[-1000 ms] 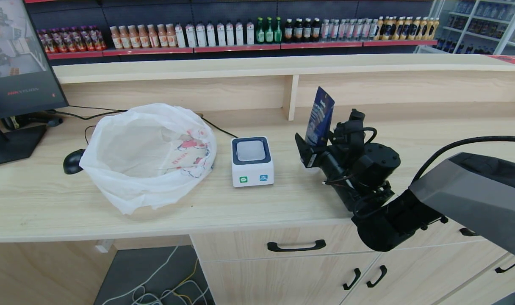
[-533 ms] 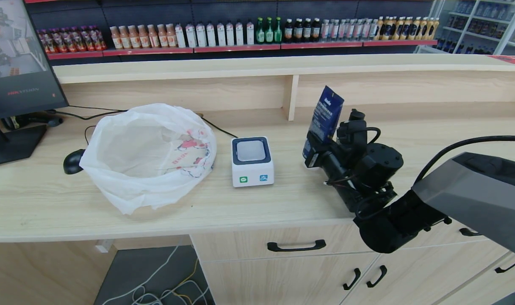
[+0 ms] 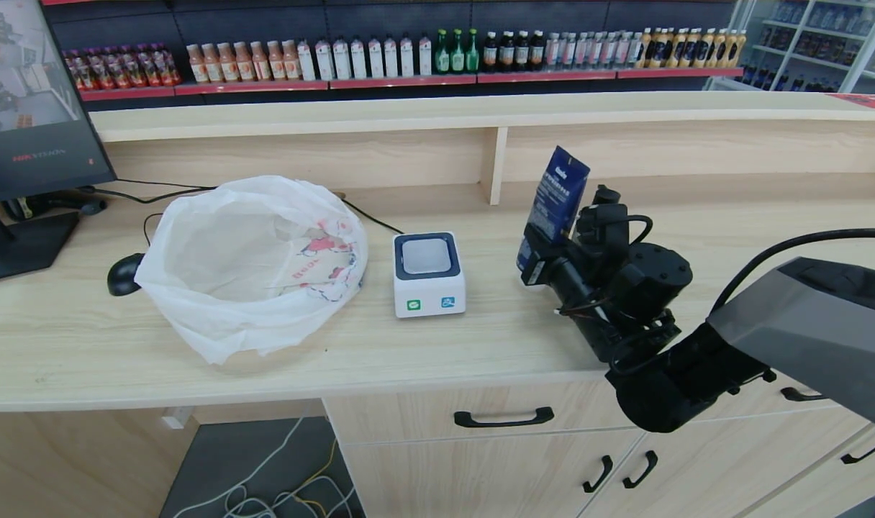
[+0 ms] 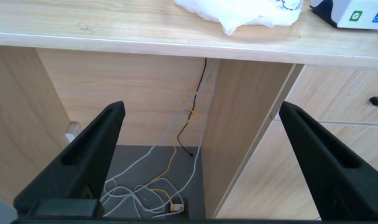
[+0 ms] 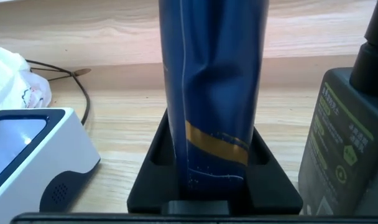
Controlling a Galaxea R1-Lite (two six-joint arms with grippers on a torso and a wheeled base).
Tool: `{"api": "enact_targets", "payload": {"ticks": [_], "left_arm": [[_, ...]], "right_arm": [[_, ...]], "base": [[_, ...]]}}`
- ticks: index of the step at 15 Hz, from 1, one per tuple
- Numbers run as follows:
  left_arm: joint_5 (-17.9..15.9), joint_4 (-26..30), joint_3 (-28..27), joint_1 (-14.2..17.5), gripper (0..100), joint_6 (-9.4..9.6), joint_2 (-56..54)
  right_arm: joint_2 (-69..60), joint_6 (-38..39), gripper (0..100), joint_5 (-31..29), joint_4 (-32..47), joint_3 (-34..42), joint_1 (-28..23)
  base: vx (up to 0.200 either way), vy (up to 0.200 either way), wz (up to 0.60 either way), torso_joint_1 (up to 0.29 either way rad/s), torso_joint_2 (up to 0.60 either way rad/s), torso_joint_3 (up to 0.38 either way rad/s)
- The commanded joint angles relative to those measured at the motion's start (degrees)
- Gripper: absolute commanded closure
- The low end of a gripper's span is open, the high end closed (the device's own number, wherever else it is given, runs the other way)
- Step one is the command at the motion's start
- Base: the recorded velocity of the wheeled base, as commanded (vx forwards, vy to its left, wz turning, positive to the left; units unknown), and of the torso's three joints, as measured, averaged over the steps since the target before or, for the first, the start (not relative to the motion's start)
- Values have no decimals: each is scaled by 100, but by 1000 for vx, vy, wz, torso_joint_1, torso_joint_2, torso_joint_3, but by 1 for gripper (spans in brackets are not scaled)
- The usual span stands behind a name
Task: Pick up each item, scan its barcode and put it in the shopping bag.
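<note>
The blue pouch (image 3: 556,198) stands on end to the robot's right of the scanner (image 3: 428,273), well apart from it. Its long axis is nearly upright, and the sealed top edge points up and leans a little away from the scanner. The right gripper (image 3: 537,259) is clenched on the pouch's lower end, one finger on each broad face. In the right wrist view the pouch (image 5: 214,93) rises straight out of the gripper (image 5: 214,180), with a gold band across it just above the grip and a crease down its face. Whether the pouch's bottom edge touches the counter (image 3: 85,338) cannot be told. The scanner is a small white box with a dark-framed window facing up, and it sits flat on the pale wood counter. On the scanner's other side, just beside it, the white shopping bag (image 3: 254,259) lies slumped with its mouth spread wide. Beyond the bag from the scanner are a black mouse (image 3: 124,275) and a monitor (image 3: 27,108). Behind the scanner runs a raised wooden ledge, and farther back are red-edged shelves of bottles (image 3: 409,57). Below the scanner, drawer fronts with black handles (image 3: 504,419) face the robot. The left gripper (image 4: 201,155) hangs lower than the scanner with its fingers spread wide and nothing between them. It faces the counter's open underside, where loose cables (image 4: 152,186) trail to the floor.
</note>
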Motion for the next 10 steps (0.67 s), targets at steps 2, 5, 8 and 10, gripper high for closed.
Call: {"api": "enact_targets", "payload": {"ticks": [2,5,8,10], "left_arm": [[2,0,0,1,0,-2,0],[2,0,0,1,0,-2,0],[2,0,0,1,0,-2,0],[2,0,0,1,0,-2,0]], "right_arm": [[-236,-8,100,16,-74,112,31],[-473,-8,100,8,-83,279,84],[-992,-17,100,16,-224,859,137],[-1352,-26,100,16,-232,1299,278]], "base": [[0,0,0,0,0,0],[0,0,0,0,0,0],[0,0,0,0,0,0],[0,0,0,0,0,0]]}}
